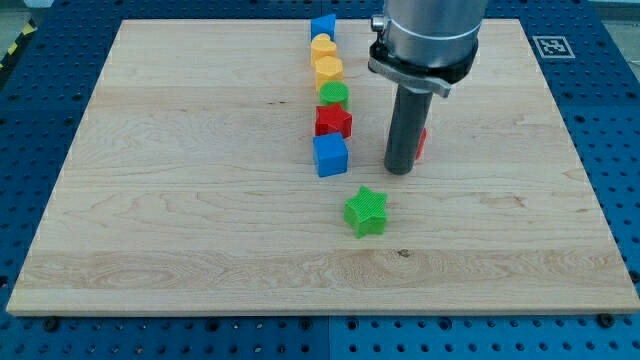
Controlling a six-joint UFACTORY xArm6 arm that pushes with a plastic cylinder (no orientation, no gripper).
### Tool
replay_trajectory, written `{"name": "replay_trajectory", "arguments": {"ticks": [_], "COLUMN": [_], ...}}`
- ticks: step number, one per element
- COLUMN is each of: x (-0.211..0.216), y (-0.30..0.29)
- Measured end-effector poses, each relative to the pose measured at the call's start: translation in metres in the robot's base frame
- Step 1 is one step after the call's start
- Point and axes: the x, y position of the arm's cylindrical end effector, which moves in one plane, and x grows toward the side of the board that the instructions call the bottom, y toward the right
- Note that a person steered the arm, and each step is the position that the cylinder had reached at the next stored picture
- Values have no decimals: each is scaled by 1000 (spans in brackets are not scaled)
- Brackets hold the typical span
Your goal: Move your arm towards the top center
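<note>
Rod only, no gripper fitted, so nothing opens or closes; my tip [400, 170] rests on the wooden surface [180, 200], holding nothing, touching or hiding most of a red block [422, 145] behind it. Blue cube [330, 155] lies to the view's left, ending a column: red star [333, 122], green block [334, 96], two yellow blocks [327, 68], blue block [322, 27] at top center. Green star [366, 211] sits below.

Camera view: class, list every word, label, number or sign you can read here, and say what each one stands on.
No readable words or numbers anywhere.
One sign: a black-and-white square marker at the wooden board's top right corner; it is a pattern, not text.
The blocks and my tip carry no lettering.
</note>
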Motion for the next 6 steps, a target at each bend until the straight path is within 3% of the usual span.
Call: {"name": "replay_trajectory", "arguments": {"ticks": [2,3,4,6], "x": [-18,-8,-52,-229], "y": [31,91,144,123]}}
